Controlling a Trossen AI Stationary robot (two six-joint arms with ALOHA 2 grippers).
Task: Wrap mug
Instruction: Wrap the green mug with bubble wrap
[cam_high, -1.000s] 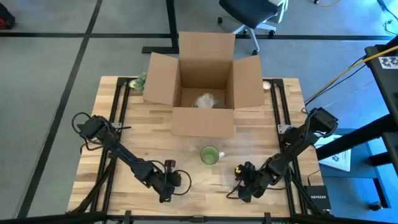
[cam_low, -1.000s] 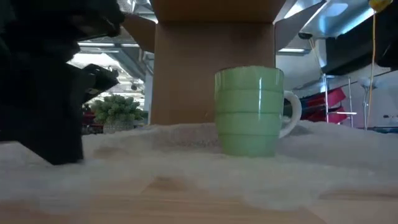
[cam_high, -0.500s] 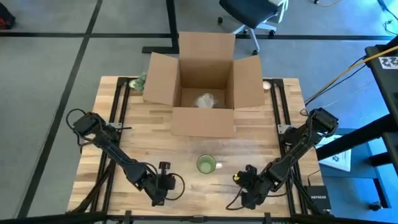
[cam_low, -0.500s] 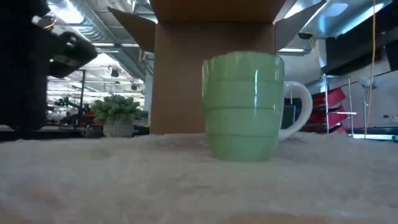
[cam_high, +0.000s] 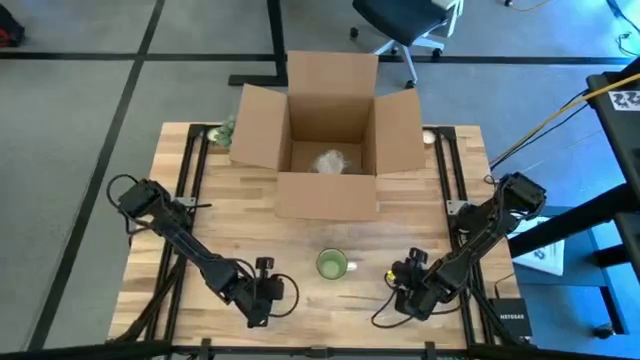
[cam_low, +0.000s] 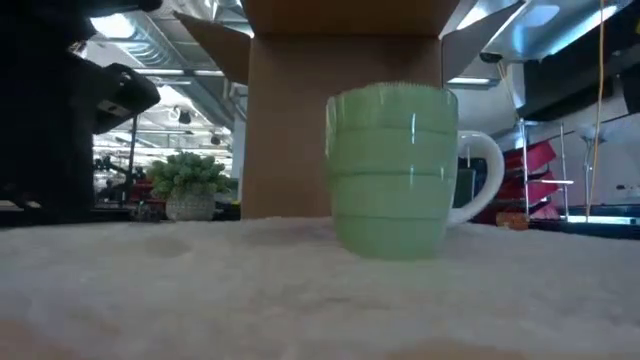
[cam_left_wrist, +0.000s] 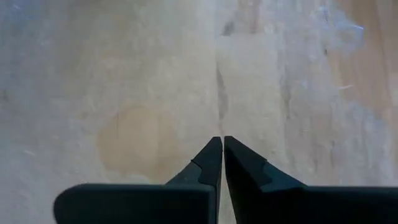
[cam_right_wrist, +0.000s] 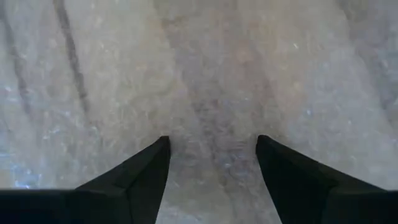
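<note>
A pale green mug (cam_high: 332, 264) stands upright on a thin translucent wrap sheet (cam_low: 300, 290) spread over the wooden table, its handle toward the table's right (cam_low: 480, 175). My left gripper (cam_left_wrist: 222, 140) is low at the near edge, left of the mug (cam_high: 260, 305), shut with its tips at the sheet. My right gripper (cam_right_wrist: 212, 146) is to the near right of the mug (cam_high: 408, 295). It is open and points down at the sheet with nothing between its fingers. My left gripper comes from above with its shut fingers on the wrap sheet, at a crease (cam_left_wrist: 219, 106) that runs away from the fingertips. The tips hide whether one layer or several lie between them. The sheet lies flat on the table around them.
An open cardboard box (cam_high: 330, 150) stands at the far middle of the table with a crumpled clear bundle (cam_high: 330, 161) inside. A small green plant (cam_high: 222, 130) sits at the far left corner. The wrap sheet lies between the box and the mug.
The sheet has slid toward the table's near edge, carrying the upright mug with it. My right gripper has moved toward the table's right edge. My left gripper has shifted slightly left and back near the near edge.
</note>
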